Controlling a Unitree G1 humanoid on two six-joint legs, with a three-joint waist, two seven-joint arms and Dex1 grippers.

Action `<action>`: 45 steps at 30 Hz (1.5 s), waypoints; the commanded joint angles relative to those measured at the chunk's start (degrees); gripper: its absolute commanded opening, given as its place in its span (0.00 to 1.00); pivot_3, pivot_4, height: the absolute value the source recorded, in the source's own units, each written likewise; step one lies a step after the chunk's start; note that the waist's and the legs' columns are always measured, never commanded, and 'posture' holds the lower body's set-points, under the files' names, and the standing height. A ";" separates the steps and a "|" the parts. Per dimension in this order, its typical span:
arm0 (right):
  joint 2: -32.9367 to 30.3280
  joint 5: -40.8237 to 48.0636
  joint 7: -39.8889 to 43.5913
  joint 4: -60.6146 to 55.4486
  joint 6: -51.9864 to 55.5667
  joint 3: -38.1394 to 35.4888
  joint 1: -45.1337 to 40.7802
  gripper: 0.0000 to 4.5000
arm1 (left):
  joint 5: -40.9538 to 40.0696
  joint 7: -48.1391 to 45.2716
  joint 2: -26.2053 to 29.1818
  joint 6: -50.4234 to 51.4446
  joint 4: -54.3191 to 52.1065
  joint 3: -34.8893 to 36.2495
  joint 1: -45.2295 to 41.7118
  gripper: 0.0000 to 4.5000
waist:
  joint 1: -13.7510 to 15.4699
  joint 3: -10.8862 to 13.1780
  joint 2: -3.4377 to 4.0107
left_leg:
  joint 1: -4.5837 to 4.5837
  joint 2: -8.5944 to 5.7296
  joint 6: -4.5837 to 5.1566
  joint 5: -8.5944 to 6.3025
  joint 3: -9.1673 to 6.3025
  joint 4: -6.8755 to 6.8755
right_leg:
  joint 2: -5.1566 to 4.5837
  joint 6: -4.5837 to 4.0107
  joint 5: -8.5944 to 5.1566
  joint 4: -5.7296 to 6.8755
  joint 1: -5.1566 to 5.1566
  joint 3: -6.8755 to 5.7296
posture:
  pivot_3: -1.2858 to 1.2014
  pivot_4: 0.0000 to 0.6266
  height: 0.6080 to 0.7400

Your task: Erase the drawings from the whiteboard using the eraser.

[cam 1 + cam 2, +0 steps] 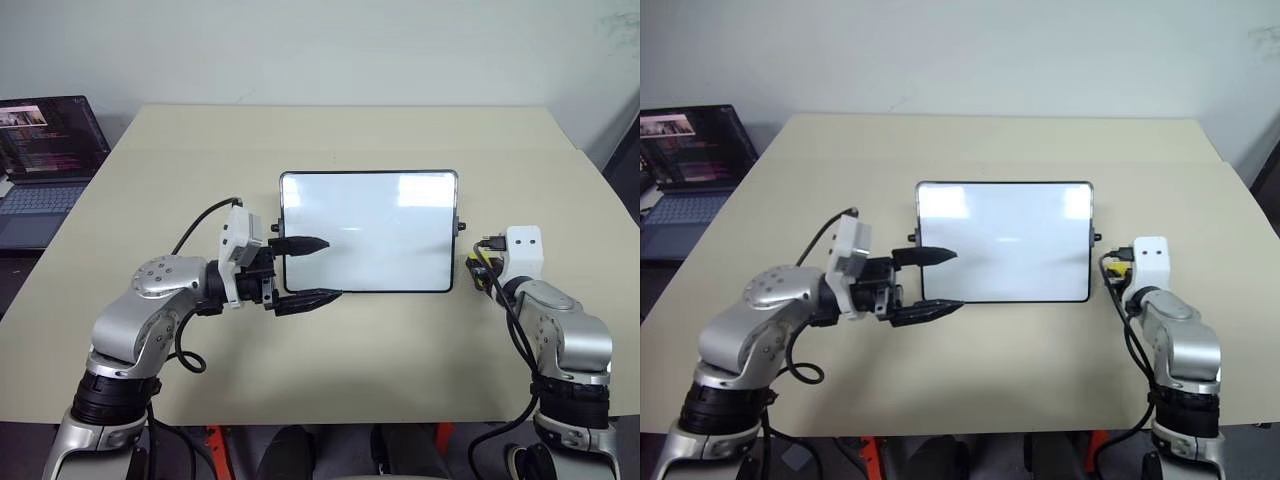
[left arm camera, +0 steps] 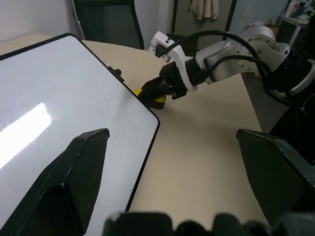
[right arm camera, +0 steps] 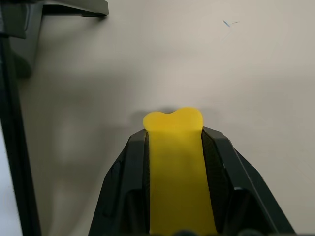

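Beside the clean-looking whiteboard [image 1: 368, 232], right gripper [image 3: 174, 142] clamps the eraser [image 3: 176, 162], probably for lowering flat; left gripper [image 1: 308, 270] jaws apart.

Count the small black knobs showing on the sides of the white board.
2. One small black knob sits on the left side of the glossy white board with the thin black frame, just above the left hand's upper finger; the other sits on its right side.
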 commanded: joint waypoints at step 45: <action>2.56 5.06 -4.95 -23.71 4.53 -7.30 9.59 0.99 | 9.74 28.55 -9.62 -1.12 -9.46 4.70 12.84 1.00 | 0.19 -0.01 0.00 | 0.00 0.00 0.01 -0.01 -0.04 -0.01 | -0.03 0.05 -0.03 -0.04 0.04 0.01 | 0.52 0.24 1.00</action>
